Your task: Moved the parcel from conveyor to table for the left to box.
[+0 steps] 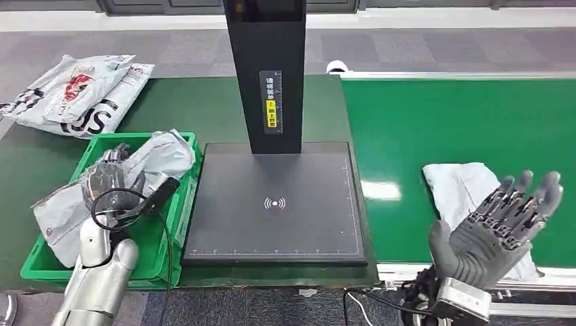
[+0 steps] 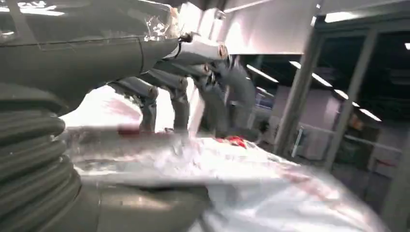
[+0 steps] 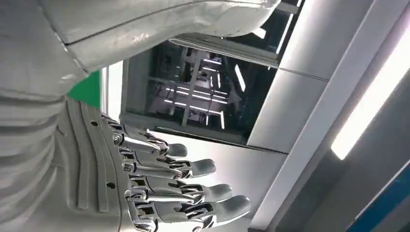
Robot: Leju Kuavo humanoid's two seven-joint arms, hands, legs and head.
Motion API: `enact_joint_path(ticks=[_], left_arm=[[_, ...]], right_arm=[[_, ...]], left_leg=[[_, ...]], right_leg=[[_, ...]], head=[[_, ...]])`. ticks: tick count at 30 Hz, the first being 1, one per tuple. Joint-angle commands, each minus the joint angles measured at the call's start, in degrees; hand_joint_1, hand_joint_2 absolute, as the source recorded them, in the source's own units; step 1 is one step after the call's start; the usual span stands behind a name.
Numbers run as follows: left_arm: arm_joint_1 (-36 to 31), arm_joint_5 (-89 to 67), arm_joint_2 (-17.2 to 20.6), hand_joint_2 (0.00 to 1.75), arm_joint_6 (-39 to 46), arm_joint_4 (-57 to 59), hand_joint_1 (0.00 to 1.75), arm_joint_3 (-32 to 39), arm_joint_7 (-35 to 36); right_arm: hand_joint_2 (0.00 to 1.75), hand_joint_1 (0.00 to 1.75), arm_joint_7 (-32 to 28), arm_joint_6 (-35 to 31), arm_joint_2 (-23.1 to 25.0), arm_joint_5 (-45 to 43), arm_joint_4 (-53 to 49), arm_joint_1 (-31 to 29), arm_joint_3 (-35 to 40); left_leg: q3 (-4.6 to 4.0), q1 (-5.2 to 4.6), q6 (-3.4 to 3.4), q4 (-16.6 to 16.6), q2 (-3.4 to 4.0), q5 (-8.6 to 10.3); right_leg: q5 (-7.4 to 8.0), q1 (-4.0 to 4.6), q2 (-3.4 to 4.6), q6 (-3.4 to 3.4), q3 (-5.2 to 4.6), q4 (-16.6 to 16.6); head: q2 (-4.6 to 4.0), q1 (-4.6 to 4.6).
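On the green belt [image 1: 435, 129], a grey parcel [image 1: 462, 187] lies just beside the right hand [image 1: 499, 227], spread and empty; grabbing looks next; the left hand [image 1: 112, 183] grips a bag [image 1: 159, 156] over the green box [image 1: 102, 146].

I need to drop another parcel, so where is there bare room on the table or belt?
Free: the black scan pad before the black post, and the green belt beyond the grey parcel. Crowded: the green bin.

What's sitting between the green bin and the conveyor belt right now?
In the head view, the black scanner pad with its upright post lies between the green bin and the conveyor belt. Nothing rests on the pad.
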Motion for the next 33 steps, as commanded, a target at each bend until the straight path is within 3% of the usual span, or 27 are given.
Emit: enact_joint_path(ticks=[1, 11, 18, 25, 33], left_arm=[[-3.59, -3.05, -1.21, 1.75, -4.48, 8.04, 0.0, -7.36, 1.49], [-8.51, 3.33, -2.01, 1.75, -15.17, 15.72, 0.0, -12.51, -3.14], [-7.02, 19.97, -2.98, 1.75, -20.15, 5.42, 0.0, -15.94, -8.4], [-6.67, 22.86, -3.02, 1.75, -20.21, 4.69, 0.0, -15.58, -9.95], [-3.22, 45.14, -3.53, 1.75, -12.6, -13.97, 0.0, -15.84, -16.0]], right_arm=[[1.75, 0.0, 0.28, 0.15, -1.45, -0.47, 5.22, -2.96, -1.06], [1.75, 0.0, 0.28, 0.15, -1.46, -0.16, 7.13, -3.25, -2.08], [1.75, 0.0, 0.64, 0.15, -1.98, 0.4, 8.75, -3.43, -3.36], [1.75, 0.0, 0.67, 0.15, -1.68, 0.69, 8.74, -3.3, -3.69], [1.75, 0.0, 1.47, 0.15, -1.66, 0.74, 10.21, -2.6, -3.9]], left_leg=[[0.09, 0.01, 0.03, -0.08, -0.11, 0.04], [0.05, 0.03, 0.04, -0.08, -0.19, 0.09], [0.02, 0.03, 0.09, -0.07, -0.37, 0.1], [-0.24, 0.03, 0.33, 0.1, -1.23, 0.19], [-0.44, 0.03, 0.47, 0.35, -1.11, 0.11]], right_leg=[[0.0, 0.02, -0.16, 0.01, 0.13, -0.09], [0.03, 0.04, -0.25, 0.02, 0.14, -0.13], [0.02, 0.03, -0.45, 0.04, 0.19, -0.16], [-0.16, -0.12, -1.25, 0.23, 0.22, -0.14], [-0.09, -0.13, -1.13, 0.27, 0.31, -0.23]], head=[[0.02, -0.02], [0.0, 0.0], [0.02, 0.0], [0.02, 0.0], [0.02, 0.0]])
